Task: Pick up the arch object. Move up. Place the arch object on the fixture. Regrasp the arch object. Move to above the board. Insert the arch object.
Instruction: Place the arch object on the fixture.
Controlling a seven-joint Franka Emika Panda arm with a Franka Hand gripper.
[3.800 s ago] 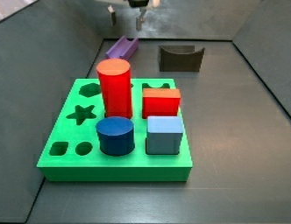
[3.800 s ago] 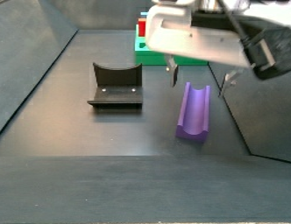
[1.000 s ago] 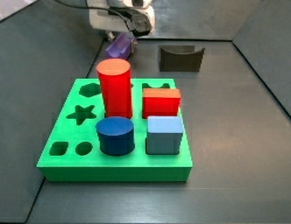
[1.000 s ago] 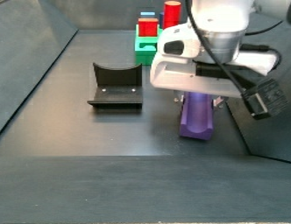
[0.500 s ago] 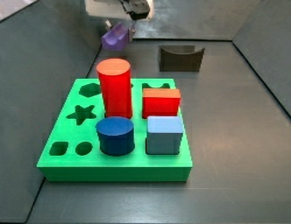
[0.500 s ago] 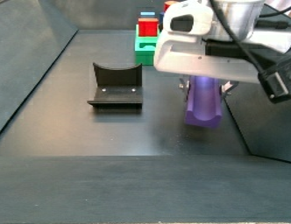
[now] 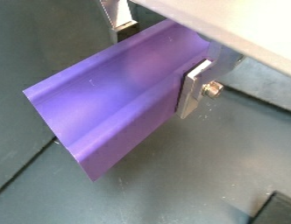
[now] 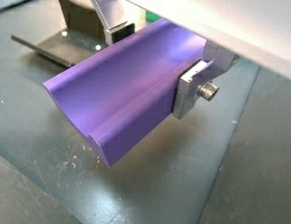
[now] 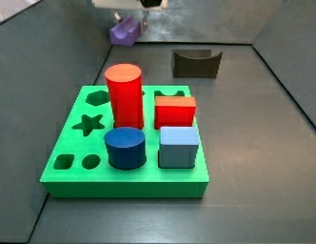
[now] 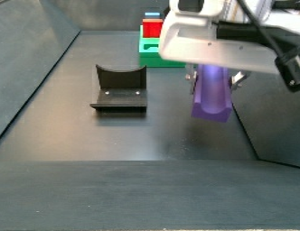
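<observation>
In a side view, the board [image 9: 71, 176] sat at the left and centre of the floor, a bright green slab with a star cut-out [image 9: 88, 123] and smaller holes along its left side. On it stood a tall red cylinder [image 9: 124, 94], a dark blue cylinder [image 9: 124, 148], a red cube [image 9: 175, 111] and a light blue cube [image 9: 180, 147]. Behind the board, near the back wall, the gripper [image 9: 127, 21] hung above the floor with the purple arch object [image 9: 124, 33] in its jaws, clear of the floor. To the right of it, the dark fixture [image 9: 196, 63] stood on the floor, well apart from the arch.

In a side view from another angle, the fixture [image 10: 118, 87] stood at the left with its curved notch facing up and nothing in it. The board [image 10: 153, 52] showed only as a green edge at the back. To the right, the gripper [image 10: 211, 77] held the arch object [image 10: 213, 94] off the floor, its long body pointing towards the camera.

In both wrist views the jaws were closed partway on the arch object [image 7: 118, 96] [image 8: 131, 92], the silver fingers [image 7: 196, 88] [image 8: 191, 90] pressed flat against its sides, with its groove open towards the camera. The fixture [image 8: 66, 33] showed beyond the arch in a wrist view.
</observation>
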